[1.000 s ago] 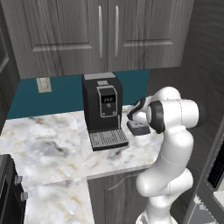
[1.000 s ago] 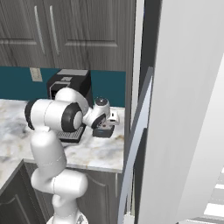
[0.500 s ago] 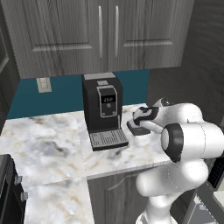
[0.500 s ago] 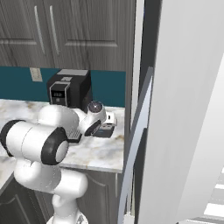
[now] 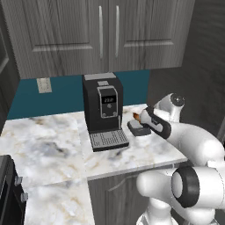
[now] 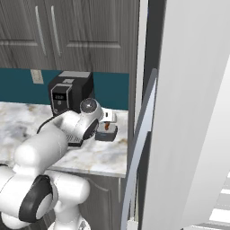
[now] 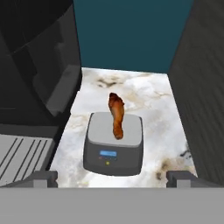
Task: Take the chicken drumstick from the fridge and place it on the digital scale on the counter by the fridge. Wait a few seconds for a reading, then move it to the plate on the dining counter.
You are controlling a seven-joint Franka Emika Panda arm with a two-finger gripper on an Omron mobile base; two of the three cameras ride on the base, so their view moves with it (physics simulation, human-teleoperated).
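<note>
Gripper (image 7: 113,178): jaws spread wide, nothing between them; the two tips sit far apart at the near edge of the hand view, above and short of the scale.
Drumstick (image 7: 117,120): lying on the scale's top, thin end toward the hand, thick end running past the far edge. Free of the fingers. From the left base view, a small orange-brown bit (image 5: 137,116) shows just past the wrist.
Digital scale (image 7: 114,148): flat grey block on the marble counter (image 7: 151,98), small display facing the hand. Coffee machine (image 5: 104,110) stands just beside it; the dark fridge (image 7: 202,78) side panel on the other flank.
Fridge door (image 6: 188,117): open, close by the arm in the right base view.
Step in hand: judged as the weighing pause. The meat is set down and released.
Done so far: fetch from the fridge and the set-down look complete; the plate leg remains.
Next move calls for: holding off briefly, then lowering over the drumstick, jaws across its thick middle, closing and lifting straight up.
Risk: tapered shape may roll or slip if pinched near the bone end.
</note>
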